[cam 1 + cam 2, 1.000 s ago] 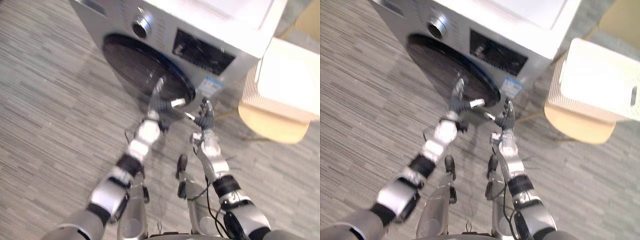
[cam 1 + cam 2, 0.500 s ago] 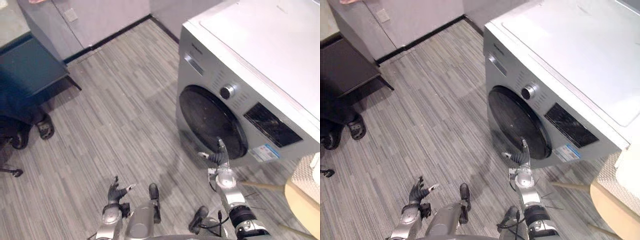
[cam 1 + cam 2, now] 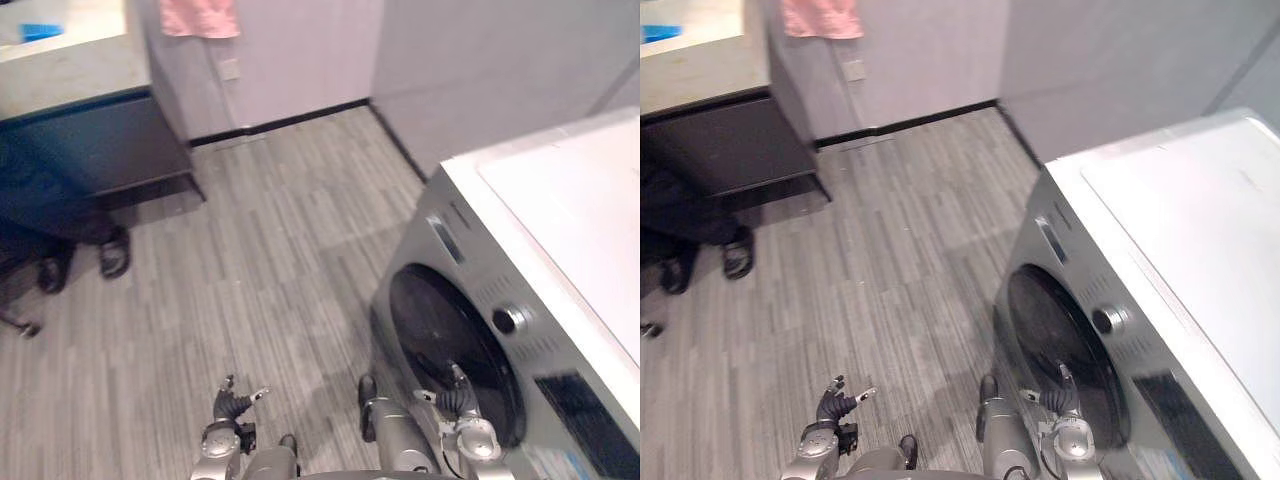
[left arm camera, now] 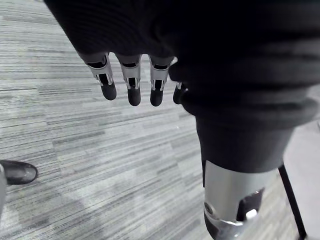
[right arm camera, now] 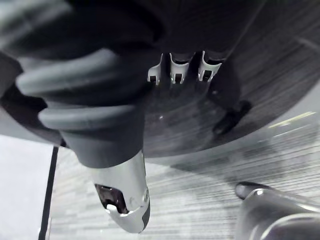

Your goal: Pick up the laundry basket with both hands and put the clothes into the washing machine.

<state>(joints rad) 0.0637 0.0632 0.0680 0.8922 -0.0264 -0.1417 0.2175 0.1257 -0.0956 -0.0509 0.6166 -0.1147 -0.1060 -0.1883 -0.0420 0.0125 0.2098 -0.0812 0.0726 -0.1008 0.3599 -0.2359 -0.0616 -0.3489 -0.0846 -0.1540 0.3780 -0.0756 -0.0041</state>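
Grey plank floor (image 3: 280, 250) covers the room, with pale walls behind and a wall socket (image 3: 229, 69) low on the far wall. At the far left stands a counter (image 3: 70, 60) with a light top on a dark cabinet (image 3: 100, 150); a small blue object (image 3: 40, 30) lies on the top, and a pink cloth (image 3: 200, 15) hangs on the wall just beside it. A person's dark shoe (image 3: 114, 255) rests on the floor in front of the cabinet. The washing machine (image 3: 560, 230) stands on the right, with a white top and a silver front. Its round dark door (image 3: 450, 340) is closed, and a silver knob (image 3: 508, 320) sits just past the door's upper edge. The left hand (image 3: 233, 404) hangs low over bare floor, well apart from the machine. Its fingers (image 4: 131, 87) are relaxed and nearly straight, grasping nothing. The right hand (image 3: 458, 402) is raised directly in front of the lower part of the door, with its fingers (image 5: 176, 67) extended toward the dark glass and the thumb held apart, also grasping nothing. Whether the fingertips touch the glass cannot be determined.
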